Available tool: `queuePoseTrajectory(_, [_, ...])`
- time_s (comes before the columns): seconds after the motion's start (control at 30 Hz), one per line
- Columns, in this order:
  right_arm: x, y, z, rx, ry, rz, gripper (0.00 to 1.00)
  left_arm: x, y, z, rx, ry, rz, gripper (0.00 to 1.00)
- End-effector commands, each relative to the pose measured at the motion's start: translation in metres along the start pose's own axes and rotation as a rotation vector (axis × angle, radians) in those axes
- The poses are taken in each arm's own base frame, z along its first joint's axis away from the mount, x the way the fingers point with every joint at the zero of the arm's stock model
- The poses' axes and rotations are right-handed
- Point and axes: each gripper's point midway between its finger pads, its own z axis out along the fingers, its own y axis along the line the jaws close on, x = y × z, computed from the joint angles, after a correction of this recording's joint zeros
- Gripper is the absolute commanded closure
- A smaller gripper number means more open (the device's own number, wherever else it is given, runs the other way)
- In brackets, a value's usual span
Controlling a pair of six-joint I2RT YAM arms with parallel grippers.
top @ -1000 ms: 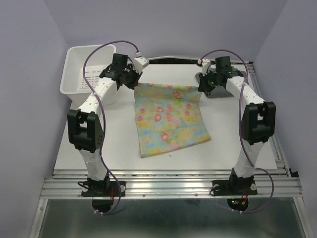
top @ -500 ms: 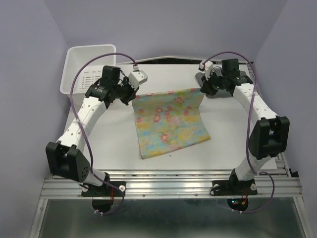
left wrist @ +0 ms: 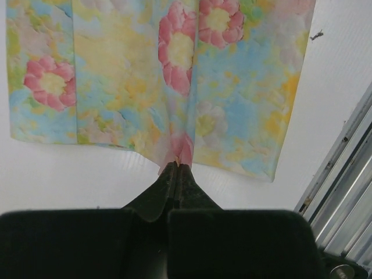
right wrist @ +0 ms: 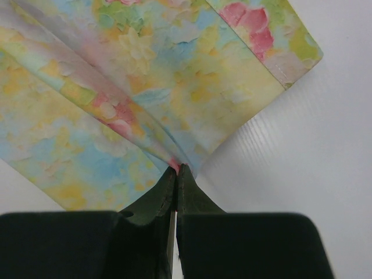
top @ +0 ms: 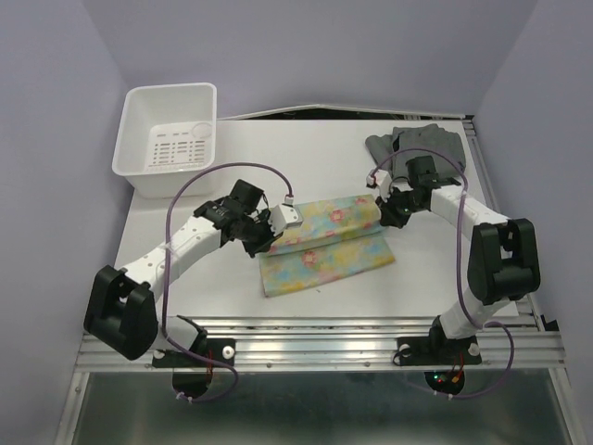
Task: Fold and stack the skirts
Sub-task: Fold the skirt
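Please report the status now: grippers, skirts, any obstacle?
Left gripper and right gripper shut, each pinching a corner of the floral skirt. Skirt half folded. Grey skirt lies at far right. Nothing in the way.

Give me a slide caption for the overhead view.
Left gripper and right gripper, shut on corners of the floral skirt, hold it half folded; grey skirt behind.

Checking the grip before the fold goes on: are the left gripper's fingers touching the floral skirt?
Touching. The left wrist view shows the fingers of the left gripper closed together on a pinched fold of the floral skirt at its edge, with no gap.
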Motion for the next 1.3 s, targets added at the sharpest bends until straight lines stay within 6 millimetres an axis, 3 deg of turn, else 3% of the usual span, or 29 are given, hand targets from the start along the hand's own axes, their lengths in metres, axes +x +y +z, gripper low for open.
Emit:
queuePoseTrajectory(0.0, [0.008,-0.016,-0.008,0.089,0.014,-0.047,0.99,0.024,0.001,0.013,-0.013,0.08,-0.059,1.0])
queuePoseTrajectory(0.17, [0.01,-0.015,-0.007,0.089,0.014,-0.045,0.99,0.027,0.002,0.02,-0.004,0.091,-0.072,1.0])
queuePoseTrajectory(0.27, [0.0,-0.02,-0.013,0.102,0.0,-0.051,0.99,0.024,0.004,0.016,-0.012,0.093,-0.061,1.0])
queuePoseTrajectory(0.53, [-0.028,-0.019,-0.053,0.148,-0.048,-0.101,0.99,0.007,0.008,-0.019,-0.058,0.075,-0.035,1.0])
queuePoseTrajectory(0.77, [-0.011,0.002,-0.057,0.106,-0.019,-0.126,0.99,0.007,-0.011,-0.038,0.009,0.08,-0.01,1.0])
queuePoseTrajectory(1.0, [0.018,0.02,-0.048,0.07,0.028,-0.136,0.99,0.025,-0.034,-0.032,0.125,0.112,0.022,1.0])
queuePoseTrajectory(1.27, [0.041,0.05,-0.027,-0.053,0.051,-0.08,0.97,0.053,-0.036,-0.006,0.133,0.175,0.005,1.0])
